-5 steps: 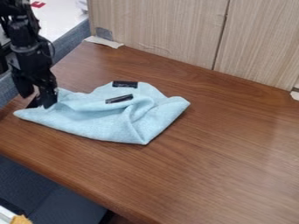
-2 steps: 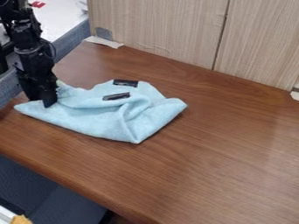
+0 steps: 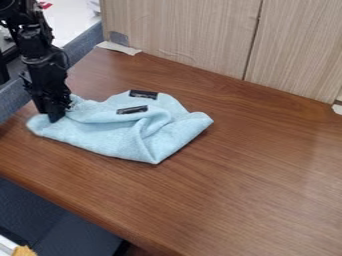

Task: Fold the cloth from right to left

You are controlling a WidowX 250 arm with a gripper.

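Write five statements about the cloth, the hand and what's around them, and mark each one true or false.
1. The cloth lies on the wooden table. True.
2. The hand is at the end of the cloth nearest the picture's right edge. False: it is at the end toward the picture's left edge.
3. The cloth is spread flat, with no creases. False: it is rumpled, with folds across it.
4. Two black strips show on the cloth. True.
5. The cloth is dark red. False: it is light blue.
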